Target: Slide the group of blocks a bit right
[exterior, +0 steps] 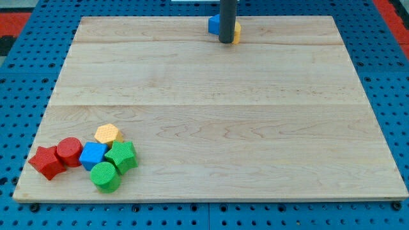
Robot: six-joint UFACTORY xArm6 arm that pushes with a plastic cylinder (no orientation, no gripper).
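A group of blocks sits at the board's bottom left: a red star (45, 162), a red cylinder (69, 151), a blue cube (93, 155), a yellow hexagon (108, 135), a green star (121, 156) and a green cylinder (105, 177). They touch one another in a tight cluster. My tip (226, 41) is at the view's top centre, far from the cluster. The rod stands between a blue block (214, 25) on its left and a yellow block (236, 32) on its right, partly hiding both.
The wooden board (223, 115) lies on a blue pegboard surface (396, 83). The cluster is close to the board's left and bottom edges. A red area shows at the view's top left corner (16, 19).
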